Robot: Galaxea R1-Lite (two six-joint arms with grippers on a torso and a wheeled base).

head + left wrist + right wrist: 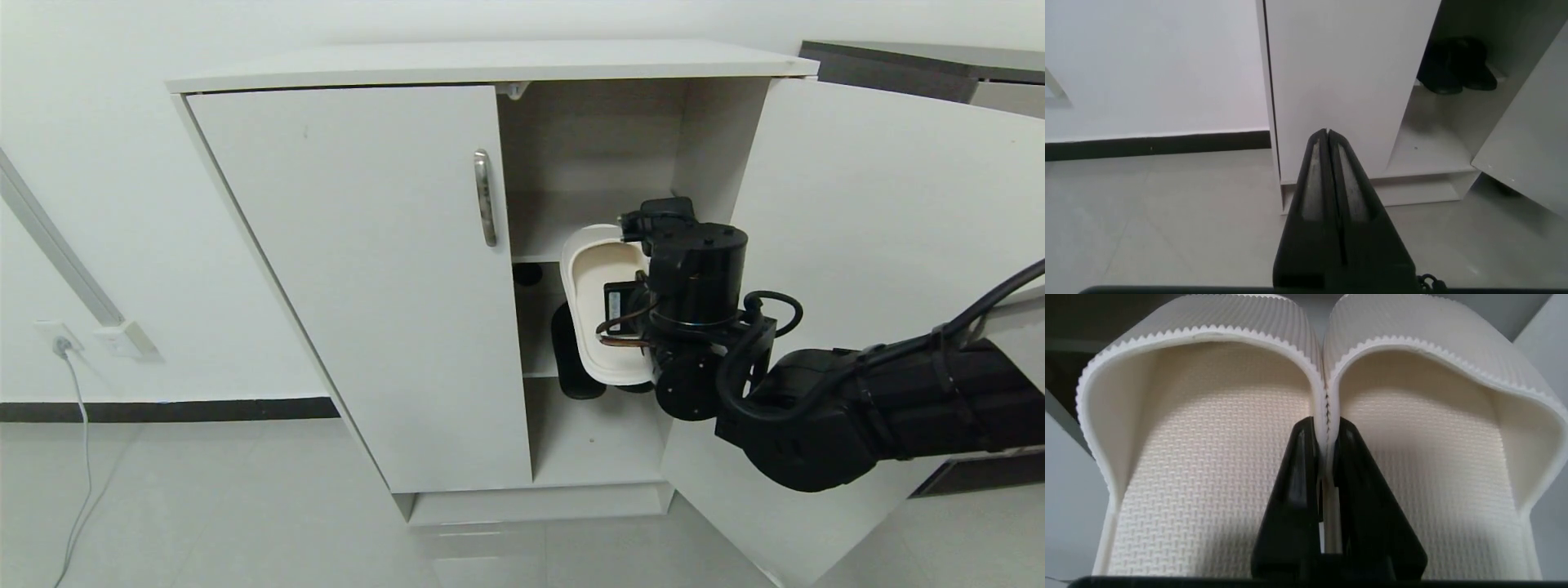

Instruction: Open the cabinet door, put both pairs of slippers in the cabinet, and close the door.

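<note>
The white cabinet [482,65] has its left door [359,269] closed and its right door [865,212] swung wide open. My right gripper [1327,433] is shut on the pair of white slippers [1208,457], pinching their two touching inner walls. In the head view the white slippers [600,302] hang on edge in the cabinet opening, level with the middle compartment. A pair of black slippers [571,351] lies on the lower shelf behind them; the left wrist view shows the black slippers [1458,65] too. My left gripper [1327,139] is shut on nothing, low over the floor before the cabinet.
A metal handle [485,198] runs down the closed left door's edge. The open door stands close along my right arm. A wall socket with a cable [57,339] is at the far left. Grey tiled floor [245,506] spreads in front. Dark furniture [922,65] stands behind the open door.
</note>
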